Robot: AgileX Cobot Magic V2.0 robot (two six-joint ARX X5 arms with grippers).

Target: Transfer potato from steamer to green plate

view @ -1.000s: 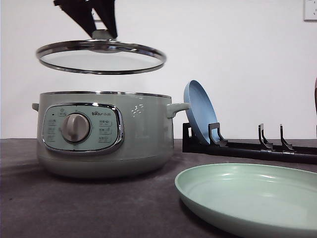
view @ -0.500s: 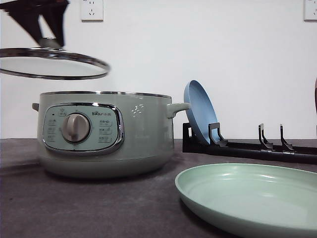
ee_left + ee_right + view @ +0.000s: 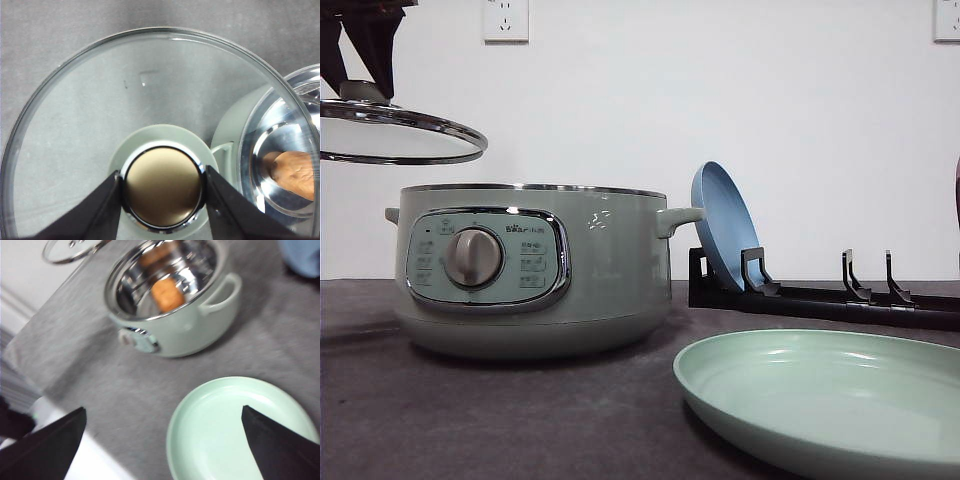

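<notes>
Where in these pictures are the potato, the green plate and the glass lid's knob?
potato (image 3: 167, 296), right wrist view, middle of its orange skin.
green plate (image 3: 820, 395), front view, bare inner floor.
lid knob (image 3: 162, 186), left wrist view, flat top between the left gripper's fingers.

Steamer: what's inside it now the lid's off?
One potato lies in the steamer's shiny bowl. The near wall hides part of the floor, so I can't rule out more.
</notes>
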